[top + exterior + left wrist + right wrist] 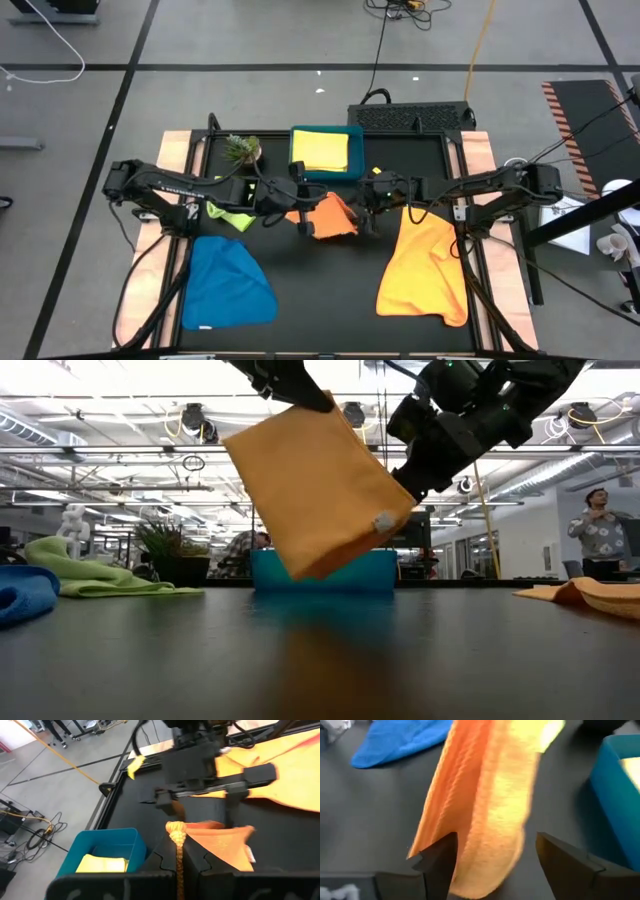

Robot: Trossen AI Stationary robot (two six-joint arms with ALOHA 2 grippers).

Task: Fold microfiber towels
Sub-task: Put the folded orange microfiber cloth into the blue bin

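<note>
**Folded orange towel hangs from one end effector above mid-surface**

The dark surface [330, 290] carries most of the work. A large unfolded orange towel [425, 268] lies spread toward its right edge, and a blue towel [228, 282] lies crumpled toward the near left corner. A lime green towel [228, 213] sits bunched by the left edge. At the far edge, a teal tray [355, 150] holds a yellow towel [320, 148], already folded, which suggests the tray is where finished pieces go.

Above the middle of the surface, the smaller orange towel [315, 485] hangs doubled over, clear of the surface. The left end effector [176, 840] is clamped on its upper edge, so the cloth drapes down and keeps its fold. The right end effector [492, 855] has its fingers spread wide on either side of the cloth, gripping nothing; it looks to have let go so the left arm alone can carry the piece.

A small potted plant [242, 148] stands beside the tray. Beyond is an open workshop with ceiling lights, and a person [600, 530] stands at the far right.
</note>
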